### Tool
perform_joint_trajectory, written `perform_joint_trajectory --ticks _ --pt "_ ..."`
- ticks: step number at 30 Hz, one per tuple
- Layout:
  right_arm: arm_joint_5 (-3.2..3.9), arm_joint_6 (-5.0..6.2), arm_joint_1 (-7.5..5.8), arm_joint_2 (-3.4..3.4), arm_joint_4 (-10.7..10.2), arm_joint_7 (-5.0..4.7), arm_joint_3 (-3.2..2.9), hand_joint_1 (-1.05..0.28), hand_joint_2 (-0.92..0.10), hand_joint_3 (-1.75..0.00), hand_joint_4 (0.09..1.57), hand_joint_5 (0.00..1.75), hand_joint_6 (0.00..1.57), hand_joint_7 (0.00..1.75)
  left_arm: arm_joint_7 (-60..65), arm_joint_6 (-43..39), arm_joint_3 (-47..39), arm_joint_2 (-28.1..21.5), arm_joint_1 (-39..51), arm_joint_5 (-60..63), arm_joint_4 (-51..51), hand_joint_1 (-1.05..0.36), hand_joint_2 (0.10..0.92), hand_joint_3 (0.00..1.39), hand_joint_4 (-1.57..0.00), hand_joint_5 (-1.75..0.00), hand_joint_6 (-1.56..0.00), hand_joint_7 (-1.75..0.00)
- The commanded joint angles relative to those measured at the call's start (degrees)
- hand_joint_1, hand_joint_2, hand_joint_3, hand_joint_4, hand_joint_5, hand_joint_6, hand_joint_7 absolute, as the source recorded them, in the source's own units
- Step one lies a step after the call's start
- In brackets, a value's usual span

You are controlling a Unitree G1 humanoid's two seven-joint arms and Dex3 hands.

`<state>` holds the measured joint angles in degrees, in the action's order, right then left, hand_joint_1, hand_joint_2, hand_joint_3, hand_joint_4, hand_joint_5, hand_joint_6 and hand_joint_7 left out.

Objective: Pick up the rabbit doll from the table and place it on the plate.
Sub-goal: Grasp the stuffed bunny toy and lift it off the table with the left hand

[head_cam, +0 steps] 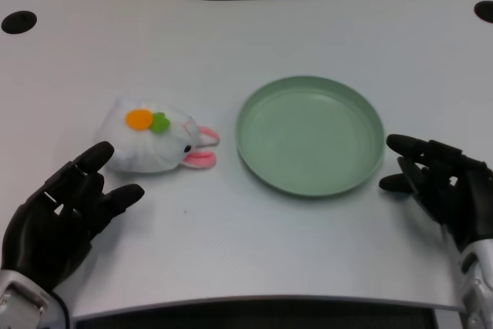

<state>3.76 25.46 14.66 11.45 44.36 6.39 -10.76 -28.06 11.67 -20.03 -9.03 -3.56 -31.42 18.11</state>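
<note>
The rabbit doll (158,142) lies on the white table (231,229), just left of the empty green plate (310,135). The left hand (65,209) hovers beside it, fingers spread, holding nothing. Grasp, lift and placement all remain.

one rabbit doll (156,140), one plate (310,135) — two hands

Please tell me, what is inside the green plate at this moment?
The green plate shows only its bare green bottom. The rabbit doll lies on the white table beside it, near the left hand. Anything under the plate is hidden.
</note>
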Motion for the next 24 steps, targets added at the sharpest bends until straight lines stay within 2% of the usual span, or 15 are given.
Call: perform_joint_trajectory --ticks 1,9,10,11,12,15,18,23,24 --pt "0.70 -0.06 0.02 -0.28 0.66 0.18 -0.25 -0.40 -0.92 -0.18 0.84 0.90 1.07 0.02 -1.02 -3.96 0.61 0.43 0.46 1.53 -0.19 -0.43 0.921 0.15 -0.57 -0.98 -0.81 -0.01" --pt "0.69 0.04 0.09 -0.28 0.81 0.22 -0.29 -0.40 -0.92 -0.18 0.85 0.88 1.07 0.02 -1.24 -4.94 0.71 0.50 0.39 1.71 0.34 -0.43 0.921 0.15 -0.57 -0.97 -0.82 -0.01" --pt "0.66 -0.05 0.17 -0.34 0.87 0.13 -0.27 -0.40 -0.92 -0.18 0.85 0.88 1.07 0.02 -1.35 -7.89 1.04 0.74 0.35 2.89 -0.29 -0.43 0.921 0.15 -0.57 -0.97 -0.81 -0.01" --pt "0.26 -0.06 0.29 -0.40 0.91 -0.29 -0.06 -0.41 -0.92 -0.18 0.85 0.88 1.07 0.02 -1.24 -13.24 2.05 -0.05 -0.43 6.28 -0.66 -0.43 0.921 0.15 -0.56 -0.96 -0.80 0.00" --pt "0.19 0.13 0.43 -0.53 1.12 -0.33 0.03 -0.41 -0.92 -0.18 0.85 0.88 1.06 0.02 -0.54 -18.02 3.46 -1.16 -1.06 10.41 -1.47 -0.42 0.921 0.15 -0.54 -0.99 -0.81 -0.01" --pt "0.02 -0.03 0.56 -0.64 1.23 -0.61 0.22 -0.41 -0.92 -0.18 0.85 0.88 1.06 0.02 1.74 -25.71 6.42 -3.49 -1.93 18.83 -2.47 -0.40 0.921 0.13 -0.47 -0.99 -0.79 0.00" --pt "-0.20 -0.12 0.57 -0.57 1.18 -0.98 0.38 -0.41 -0.92 -0.18 0.84 0.88 1.06 0.02 3.91 -29.10 7.94 -4.70 -2.16 23.08 -2.26 -0.46 0.921 0.12 -0.46 -0.98 -0.76 0.00" --pt "-0.06 -0.15 0.81 -0.63 1.36 -0.89 0.59 -0.40 -0.92 -0.19 0.85 0.88 1.06 0.02 5.73 -31.65 9.58 -7.70 -4.56 27.57 -1.99 -0.46 0.921 0.10 -0.43 -0.94 -0.72 0.00" --pt "-0.37 0.12 0.87 -0.55 1.61 -1.15 0.73 -0.40 -0.92 -0.19 0.85 0.88 1.06 0.02 6.10 -31.45 9.78 -8.07 -5.05 28.06 -2.40 -0.46 0.921 0.10 -0.43 -0.93 -0.72 0.00"
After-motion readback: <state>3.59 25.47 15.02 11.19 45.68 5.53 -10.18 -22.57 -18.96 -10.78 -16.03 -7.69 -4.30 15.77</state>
